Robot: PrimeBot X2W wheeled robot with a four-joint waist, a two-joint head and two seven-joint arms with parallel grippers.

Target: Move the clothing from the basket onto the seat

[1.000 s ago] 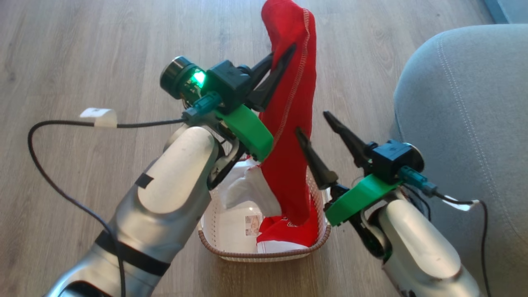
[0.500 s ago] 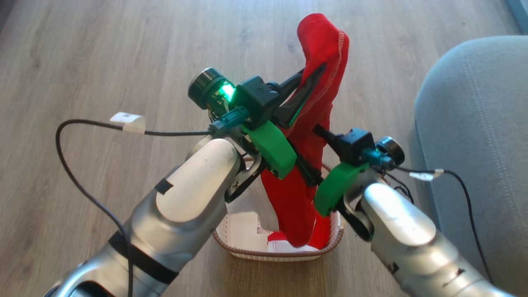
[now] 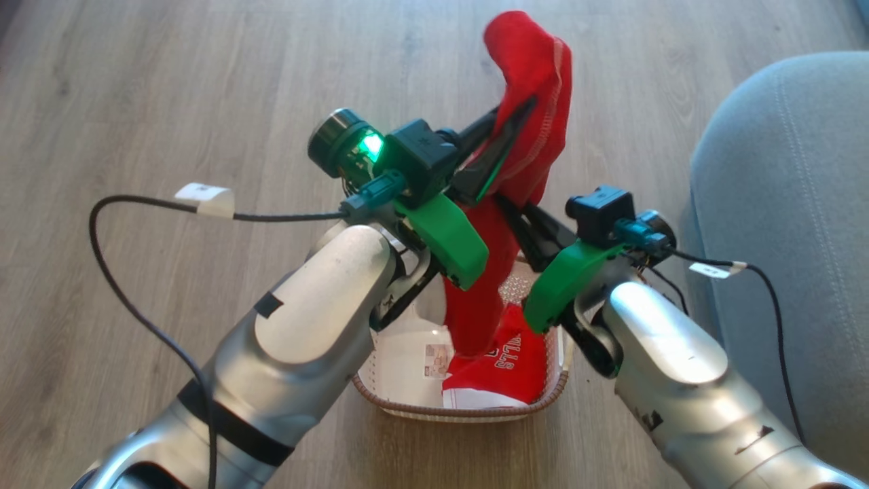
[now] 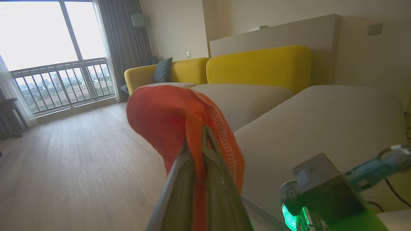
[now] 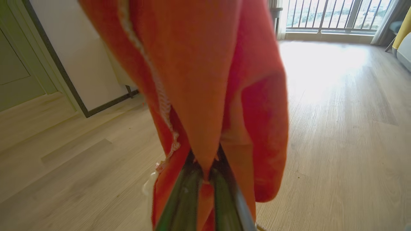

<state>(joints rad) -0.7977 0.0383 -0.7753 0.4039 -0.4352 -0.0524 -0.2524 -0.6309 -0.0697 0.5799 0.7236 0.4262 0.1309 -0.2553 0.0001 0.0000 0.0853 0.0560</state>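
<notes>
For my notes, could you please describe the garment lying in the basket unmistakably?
Left of the grey seat stands a cream basket. In its right half lies a red garment; unlike the plain red piece held above, it bears white lettering.

Sheathed in silver-white shells (image 3: pixel 305 326), banded with black tape (image 3: pixel 231 424); fitted with green wrist brackets (image 3: pixel 445 234), black camera blocks (image 3: pixel 417 159), dark tapered fingers (image 3: pixel 485 170); trailing black cables (image 3: pixel 285 217) tagged white.

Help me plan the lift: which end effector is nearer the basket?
Right. The right end effector grips the garment just above the basket; the left end effector clamps its top, higher up.
</notes>
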